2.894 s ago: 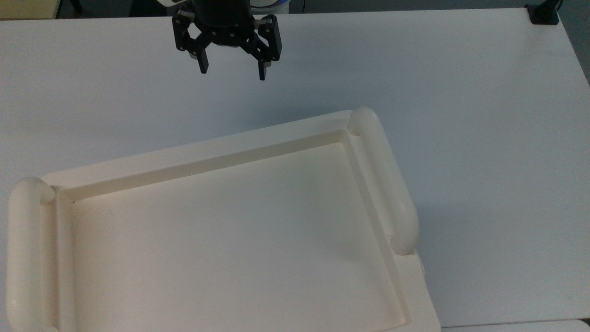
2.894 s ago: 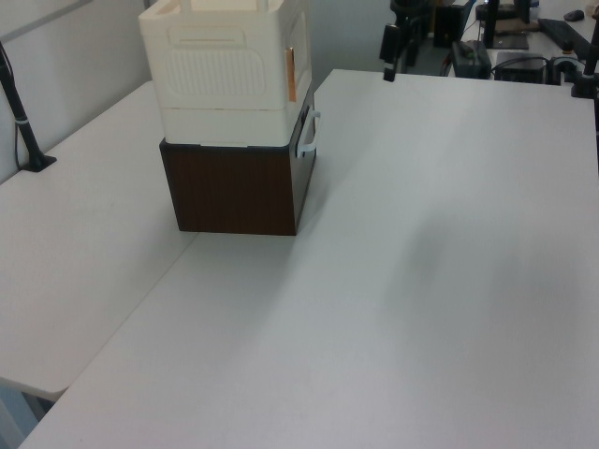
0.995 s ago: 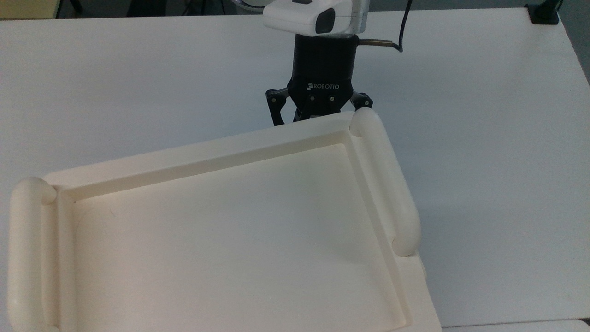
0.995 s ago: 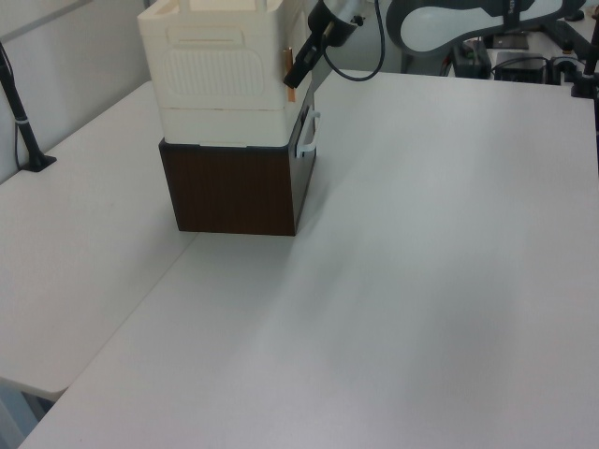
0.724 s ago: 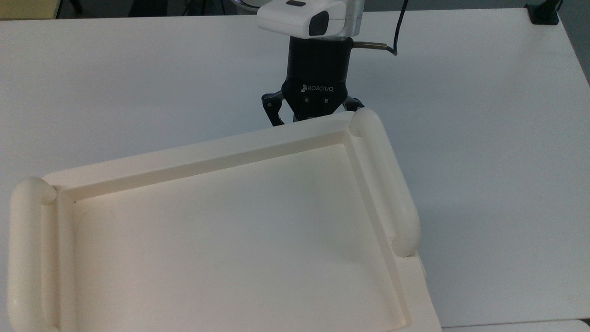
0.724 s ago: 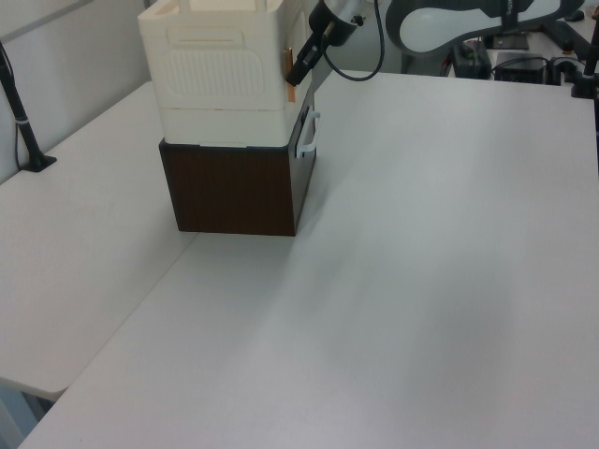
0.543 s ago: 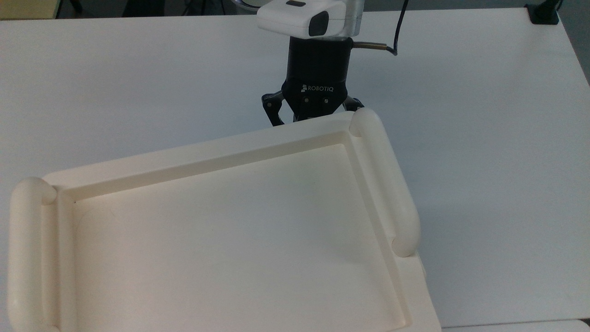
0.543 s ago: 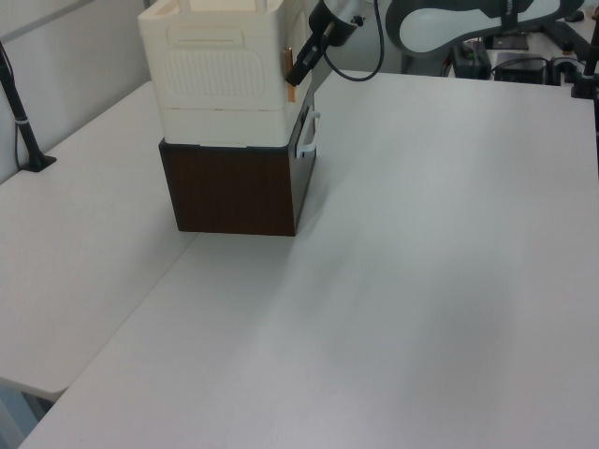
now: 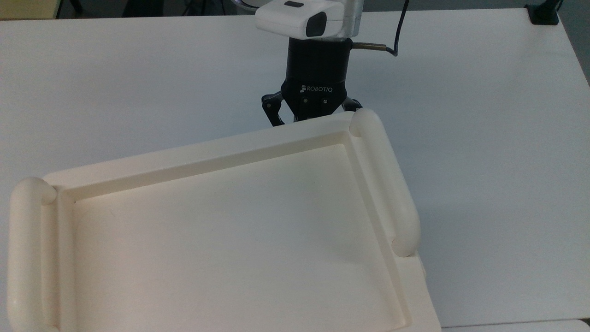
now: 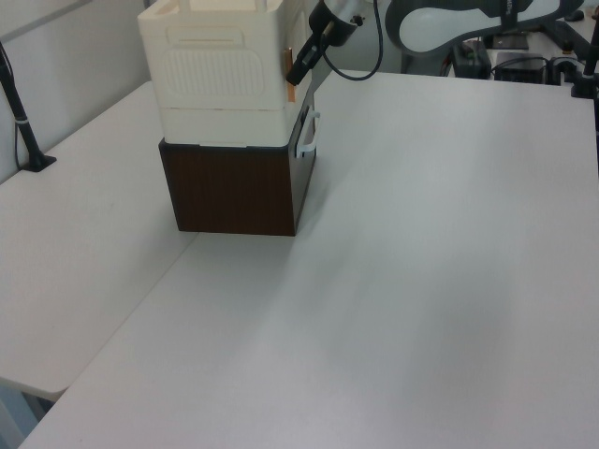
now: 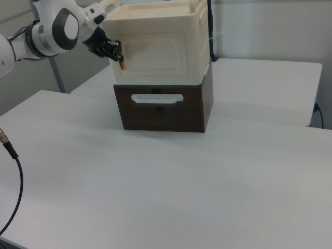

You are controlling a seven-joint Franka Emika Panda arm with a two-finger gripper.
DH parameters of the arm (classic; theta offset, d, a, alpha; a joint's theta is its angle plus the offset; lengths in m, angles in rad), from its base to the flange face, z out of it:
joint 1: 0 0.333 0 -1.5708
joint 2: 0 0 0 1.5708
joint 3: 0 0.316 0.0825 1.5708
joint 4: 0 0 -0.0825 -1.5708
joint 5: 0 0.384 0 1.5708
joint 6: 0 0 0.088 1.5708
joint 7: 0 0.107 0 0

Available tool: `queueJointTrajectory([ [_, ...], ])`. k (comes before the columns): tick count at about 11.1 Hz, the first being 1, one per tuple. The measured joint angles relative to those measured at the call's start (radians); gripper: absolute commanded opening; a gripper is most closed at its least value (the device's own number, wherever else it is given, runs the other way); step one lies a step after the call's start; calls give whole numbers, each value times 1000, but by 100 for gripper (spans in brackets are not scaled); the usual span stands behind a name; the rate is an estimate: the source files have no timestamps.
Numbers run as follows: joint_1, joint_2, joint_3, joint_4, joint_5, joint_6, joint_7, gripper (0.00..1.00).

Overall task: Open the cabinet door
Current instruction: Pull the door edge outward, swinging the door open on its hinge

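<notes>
A cream cabinet (image 11: 161, 46) stands on a dark brown drawer box (image 11: 161, 111). The cabinet door (image 11: 155, 52) is the rimmed cream panel facing the right view, and it lies flush with the cabinet. Its handle with brownish mounts (image 11: 121, 63) runs along the door's edge at the right view's left, and appears as a brownish strip (image 10: 290, 67) in the left view. My gripper (image 11: 113, 51) is right at that handle. In the top view the black gripper body (image 9: 315, 78) dips behind the far rim of the cabinet's tray-like top (image 9: 207, 152).
The drawer box has a white bar handle (image 11: 156, 97). A white table (image 10: 421, 281) spreads wide around the stack. A black clamp post (image 10: 23, 131) stands at the left view's left. A black cable (image 11: 13, 171) hangs at the right view's left edge.
The gripper came across from over the far table to the door handle. Over the last second it shifted slightly toward the top view's left. The door has not visibly moved.
</notes>
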Motion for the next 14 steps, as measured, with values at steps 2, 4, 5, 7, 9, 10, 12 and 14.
queueJointTrajectory([
  [2, 0, -6, 0, -7, 3, 0, 2, 0],
  [4, 0, -17, 0, -19, 6, -15, -4, 0],
  [5, 0, -32, 0, -21, 24, -63, -30, 0],
  [7, -18, -77, -6, -29, 120, -190, -147, 9],
  [9, -50, -125, -8, -35, 174, -346, -242, 40],
  [10, -68, -145, -9, -38, 181, -413, -258, 71],
  [12, -109, -172, -11, -48, 182, -541, -275, 100],
  [14, -156, -196, -17, -51, 181, -671, -284, 100],
])
